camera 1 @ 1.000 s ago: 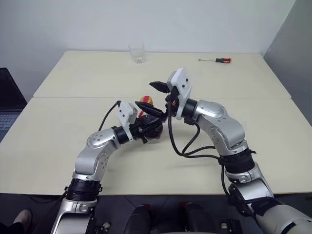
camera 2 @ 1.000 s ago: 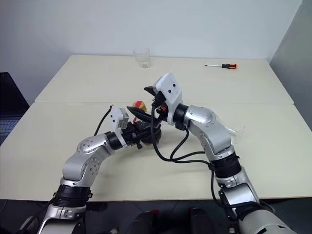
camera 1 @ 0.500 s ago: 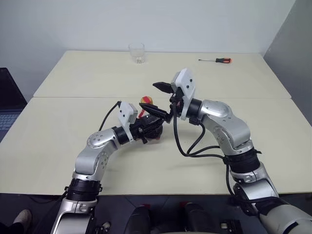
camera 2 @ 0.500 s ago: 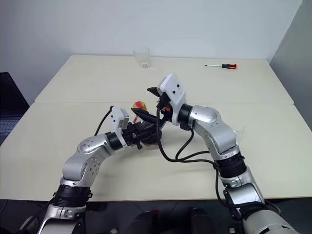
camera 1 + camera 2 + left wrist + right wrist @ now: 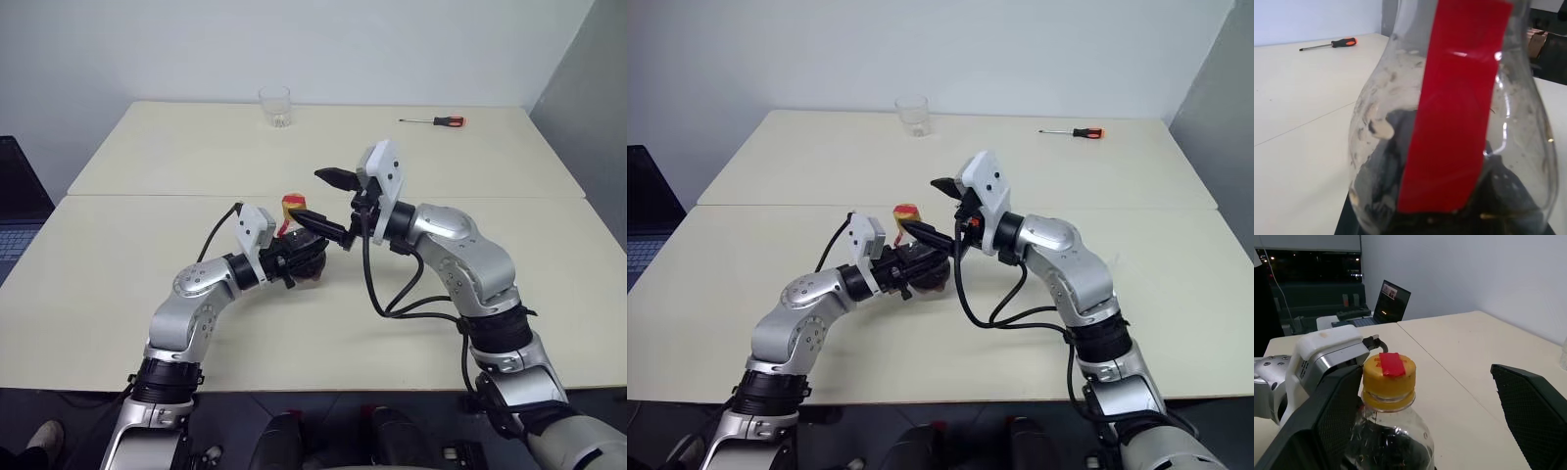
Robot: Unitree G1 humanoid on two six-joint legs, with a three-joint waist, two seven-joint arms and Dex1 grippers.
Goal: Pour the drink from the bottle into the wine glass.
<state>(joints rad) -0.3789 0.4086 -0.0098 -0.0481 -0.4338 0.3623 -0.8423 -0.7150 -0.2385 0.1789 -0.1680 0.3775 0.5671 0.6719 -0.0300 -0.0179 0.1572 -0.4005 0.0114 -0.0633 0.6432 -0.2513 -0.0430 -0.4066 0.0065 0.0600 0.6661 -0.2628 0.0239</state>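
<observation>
Black fingers of the left gripper (image 5: 294, 257) are clamped on the bottle (image 5: 1454, 127), upright on the near table (image 5: 98, 284). Beside its yellow cap (image 5: 1389, 373), the right gripper (image 5: 331, 201) stands wide open, holding nothing. Clear thin plastic with dark drink (image 5: 1400, 196) inside likely feels light, slick and squashy; the squat body suits a grip. Its red label strip (image 5: 1457, 103) bears no legible writing.

- A clear tumbler (image 5: 275, 106) stands at the far edge of my desk (image 5: 147, 245).
- A screwdriver (image 5: 432, 120) with an orange-and-black handle lies far right.
- An open laptop (image 5: 1385, 303) sits nearby.
</observation>
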